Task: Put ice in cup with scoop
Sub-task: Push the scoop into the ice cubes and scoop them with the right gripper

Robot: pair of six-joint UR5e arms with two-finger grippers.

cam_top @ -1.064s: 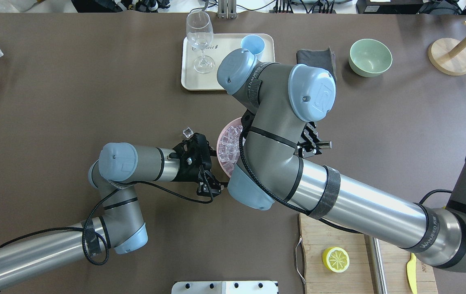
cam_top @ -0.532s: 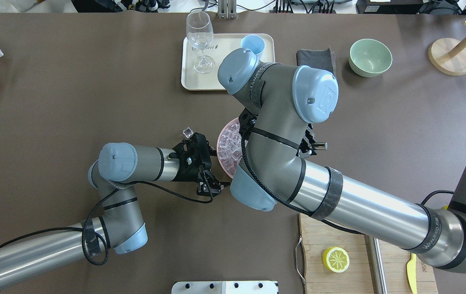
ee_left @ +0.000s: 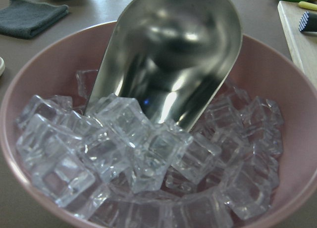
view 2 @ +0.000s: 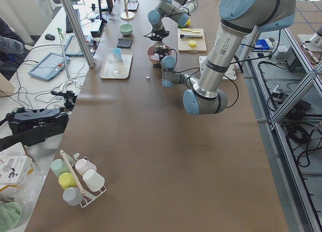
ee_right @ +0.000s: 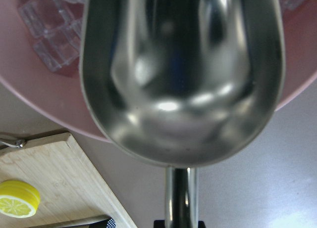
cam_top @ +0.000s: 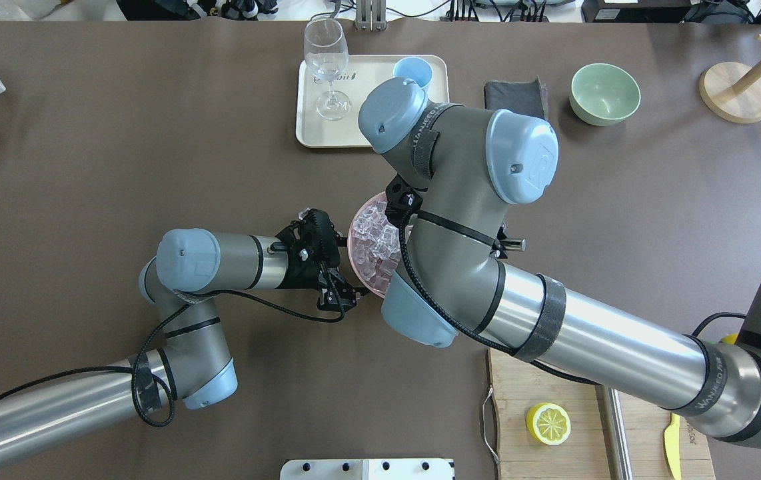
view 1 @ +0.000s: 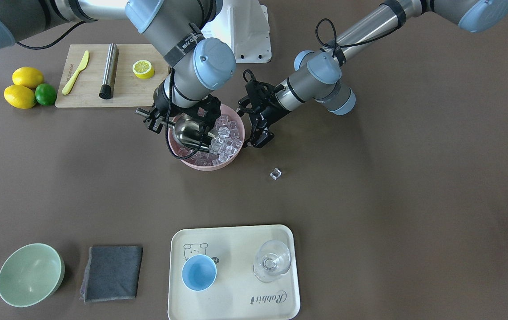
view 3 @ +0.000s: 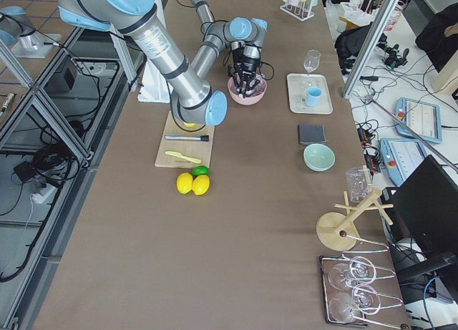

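Note:
The steel scoop (view 1: pixel 191 131) lies tilted in a pink bowl (view 1: pixel 200 165), its mouth pushed into the ice (view 1: pixel 227 138). It fills the left wrist view (ee_left: pixel 173 55) and the right wrist view (ee_right: pixel 181 74). My right gripper (view 1: pixel 156 118) is shut on the scoop's thin handle (ee_right: pixel 179 198). My left gripper (view 1: pixel 251 124) is open at the bowl's outer side, its fingers spread beside the rim. One loose ice cube (view 1: pixel 275 174) lies on the table. The light-blue cup (view 1: pixel 199 273) stands empty on a cream tray (view 1: pixel 236 302), far from both grippers.
A clear glass (view 1: pixel 272 261) stands on the tray beside the cup. A pale-green bowl (view 1: pixel 29 275) and a grey cloth (view 1: pixel 111 273) lie near it. A cutting board (view 1: pixel 89 95) with a yellow knife, steel cylinder (view 1: pixel 109 71) and lemon half sits near the robot's base.
The right arm has pushed the scoop leftward into the ice; the handle end moved left. The bowl slid slightly left. The left gripper shifted a little toward the loose cube.

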